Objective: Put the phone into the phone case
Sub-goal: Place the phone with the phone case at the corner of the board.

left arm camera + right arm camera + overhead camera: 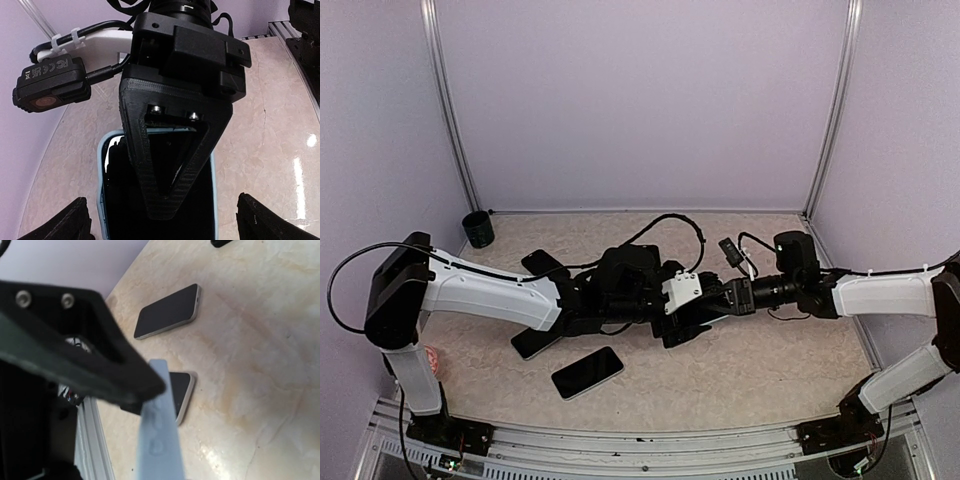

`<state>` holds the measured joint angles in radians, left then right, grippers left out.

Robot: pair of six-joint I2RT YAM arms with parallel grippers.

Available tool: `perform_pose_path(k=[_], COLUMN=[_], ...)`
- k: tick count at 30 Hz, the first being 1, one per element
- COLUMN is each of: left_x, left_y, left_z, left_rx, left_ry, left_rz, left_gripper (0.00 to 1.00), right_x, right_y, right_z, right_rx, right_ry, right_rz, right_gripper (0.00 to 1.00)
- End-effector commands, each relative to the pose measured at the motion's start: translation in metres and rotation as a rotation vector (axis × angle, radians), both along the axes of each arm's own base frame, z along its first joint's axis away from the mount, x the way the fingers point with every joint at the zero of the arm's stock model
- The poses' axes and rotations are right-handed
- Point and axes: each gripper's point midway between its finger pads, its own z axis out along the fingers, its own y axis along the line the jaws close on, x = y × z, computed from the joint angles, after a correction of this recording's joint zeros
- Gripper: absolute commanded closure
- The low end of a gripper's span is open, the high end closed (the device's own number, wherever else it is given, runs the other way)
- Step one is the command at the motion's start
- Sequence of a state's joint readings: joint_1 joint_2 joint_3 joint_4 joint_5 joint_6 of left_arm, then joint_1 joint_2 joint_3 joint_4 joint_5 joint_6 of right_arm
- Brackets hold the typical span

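In the left wrist view a light blue phone case (pixel 103 190) hangs above the table, its frame filled by a glossy black face that looks like the phone (pixel 120 210). My right gripper (pixel 145 395) is shut on the phone case (pixel 159 440), which shows edge-on there. One of its black triangular fingers (pixel 170 165) lies flat across the black face. My left gripper (pixel 165 220) is open wide, its fingertips (pixel 70 222) standing on either side of the case without touching it. From above, both grippers (pixel 665 300) meet at the table's middle and hide the case.
Three loose dark phones lie on the table: one near the front (pixel 587 371), one under the left forearm (pixel 535 342), one behind it (pixel 542 263). A black cup (pixel 477 228) stands at the back left corner. Black cables (pixel 670 222) loop behind the grippers.
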<state>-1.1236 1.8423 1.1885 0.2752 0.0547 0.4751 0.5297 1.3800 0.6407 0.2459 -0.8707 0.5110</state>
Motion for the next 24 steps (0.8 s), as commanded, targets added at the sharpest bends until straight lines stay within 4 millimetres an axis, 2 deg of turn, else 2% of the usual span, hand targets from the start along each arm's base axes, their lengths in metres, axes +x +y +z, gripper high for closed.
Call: perform_pose_path(k=[1, 6, 19, 24], left_x=[0.006, 0.008, -0.005, -0.007], left_y=[-0.004, -0.005, -0.009, -0.01], left_z=[0.005, 0.003, -0.01, -0.009], left_rx=[-0.013, -0.002, 0.055, 0.056], left_ry=[-0.004, 0.0, 0.044, 0.042], left_rz=[0.03, 0.037, -0.019, -0.026], left_gripper=[0.01, 0.01, 0.01, 0.01], right_x=[-0.002, -0.004, 0.0, 0.003], right_y=[0.01, 0.012, 0.015, 0.015], right_z=[0.031, 0.032, 0.04, 0.035], right_rx=[0.048, 0.045, 0.055, 0.042], right_ry=[-0.108, -0.115, -0.119, -0.102], right_rz=[0.043, 0.049, 0.035, 0.021], right_gripper=[1.0, 1.0, 1.0, 1.0])
